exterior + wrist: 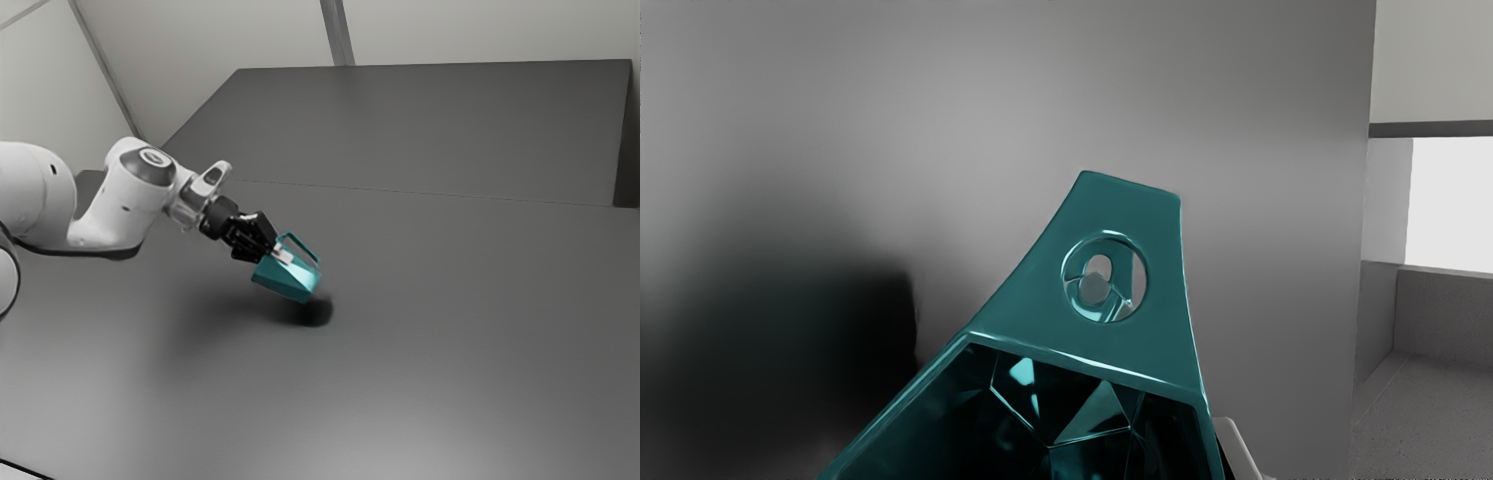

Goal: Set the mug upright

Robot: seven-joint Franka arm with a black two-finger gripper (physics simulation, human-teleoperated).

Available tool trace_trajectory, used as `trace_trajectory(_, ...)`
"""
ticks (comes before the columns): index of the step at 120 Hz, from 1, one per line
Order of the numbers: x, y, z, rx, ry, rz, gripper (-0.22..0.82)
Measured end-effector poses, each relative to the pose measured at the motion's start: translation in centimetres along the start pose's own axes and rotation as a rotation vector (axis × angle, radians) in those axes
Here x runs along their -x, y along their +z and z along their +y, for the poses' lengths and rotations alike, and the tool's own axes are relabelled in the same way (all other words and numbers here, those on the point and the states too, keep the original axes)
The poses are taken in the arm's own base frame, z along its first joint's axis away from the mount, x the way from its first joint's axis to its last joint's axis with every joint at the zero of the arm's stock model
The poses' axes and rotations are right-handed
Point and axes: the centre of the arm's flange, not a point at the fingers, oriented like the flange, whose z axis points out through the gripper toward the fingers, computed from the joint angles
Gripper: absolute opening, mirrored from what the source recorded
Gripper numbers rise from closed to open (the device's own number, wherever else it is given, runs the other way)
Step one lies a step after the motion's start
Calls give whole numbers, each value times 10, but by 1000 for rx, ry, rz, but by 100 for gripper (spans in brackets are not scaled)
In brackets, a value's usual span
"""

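Pinching one glossy, faceted teal mug (287,277): black two-finger gripper (278,257). Mug at the fingertips, apparently clear of the grey bench (450,350), dark shadow (316,312) just below. Axis tilted; mouth (1053,420) toward the hand, looped handle (302,247) on the upper side. Levelling the base seems required; no obstacle visible nearby.
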Motion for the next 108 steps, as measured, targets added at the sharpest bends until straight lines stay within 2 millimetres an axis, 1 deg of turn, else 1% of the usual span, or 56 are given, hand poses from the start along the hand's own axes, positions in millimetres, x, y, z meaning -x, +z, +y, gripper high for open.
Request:
trace_trajectory(8,-3,-8,7,-30,23,-4,-17)
trace_trajectory(19,-11,-26,17,-99,71,-12,-17)
trace_trajectory(48,-24,-59,24,-286,156,-53,-17)
trace_trajectory(56,-32,-69,30,-349,191,-65,-17)
trace_trajectory(65,-41,-73,34,-418,225,-88,-17)
trace_trajectory(76,-60,-68,49,-514,291,-126,-17)
trace_trajectory(84,-70,-58,56,-586,334,-165,-18)
trace_trajectory(108,-86,-30,47,-729,388,-262,-18)
